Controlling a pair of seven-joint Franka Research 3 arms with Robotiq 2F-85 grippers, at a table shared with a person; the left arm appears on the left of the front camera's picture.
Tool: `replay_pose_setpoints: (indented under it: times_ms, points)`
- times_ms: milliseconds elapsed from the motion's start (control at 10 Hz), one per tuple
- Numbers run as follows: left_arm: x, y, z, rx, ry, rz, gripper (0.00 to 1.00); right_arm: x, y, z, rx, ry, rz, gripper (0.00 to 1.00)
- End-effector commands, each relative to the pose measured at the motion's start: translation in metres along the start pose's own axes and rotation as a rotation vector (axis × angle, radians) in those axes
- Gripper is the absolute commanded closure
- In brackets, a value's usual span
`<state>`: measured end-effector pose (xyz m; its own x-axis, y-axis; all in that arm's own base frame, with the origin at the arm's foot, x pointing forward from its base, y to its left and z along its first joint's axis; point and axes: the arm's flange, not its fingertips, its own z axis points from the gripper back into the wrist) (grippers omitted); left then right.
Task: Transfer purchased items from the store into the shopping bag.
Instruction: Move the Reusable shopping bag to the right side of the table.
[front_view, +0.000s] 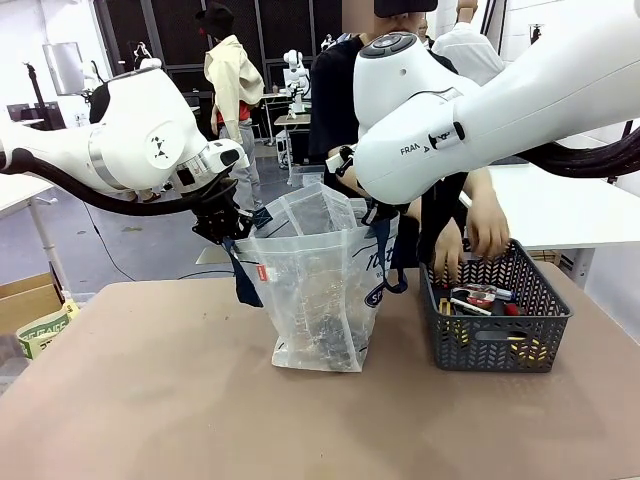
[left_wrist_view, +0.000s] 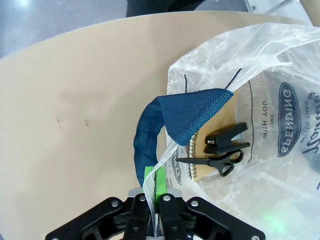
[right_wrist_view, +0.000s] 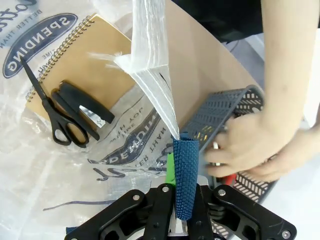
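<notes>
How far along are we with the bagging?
Done: a spiral notebook, black scissors and a black stapler lie inside the shopping bag. In hand: the left gripper and right gripper, each shut on the bag's rim at a navy handle, hold it open, while the person's hands reach into the mesh basket. Left: several items in that basket.

One shopping bag (front_view: 320, 290) stands on one table (front_view: 150, 380). It has two navy strap handles: the left handle (left_wrist_view: 192, 112) and the right handle (right_wrist_view: 184, 175). Three things lie inside it: one spiral notebook (right_wrist_view: 75, 65), one pair of black scissors (right_wrist_view: 50, 110) and one black stapler (right_wrist_view: 82, 102). There is one dark grey mesh basket (front_view: 497, 345); the small goods (front_view: 480, 297) in it are too jumbled to count. One person has two hands there: one hand (front_view: 448, 250) and the other hand (front_view: 488, 228). Two white robot arms: the left arm (front_view: 130, 140) and the right arm (front_view: 480, 110).
</notes>
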<state>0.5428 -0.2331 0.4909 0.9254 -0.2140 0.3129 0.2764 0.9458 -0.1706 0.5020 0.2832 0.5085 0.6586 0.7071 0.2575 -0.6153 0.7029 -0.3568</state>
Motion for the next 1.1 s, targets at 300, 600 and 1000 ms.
replay_pose_setpoints:
  times_ms: [300,600,1000]
  points:
    - [0.0007,0.0025,0.0018,0.002,-0.004,0.004,1.00,-0.0007,-0.0021,0.0001,-0.002,0.001,-0.003,1.00]
    - [0.0007,0.0025,0.0018,0.002,-0.004,0.004,1.00,-0.0007,-0.0021,0.0001,-0.002,0.001,-0.003,1.00]
    - [0.0007,0.0025,0.0018,0.002,-0.004,0.004,1.00,-0.0007,-0.0021,0.0001,-0.002,0.001,-0.003,1.00]
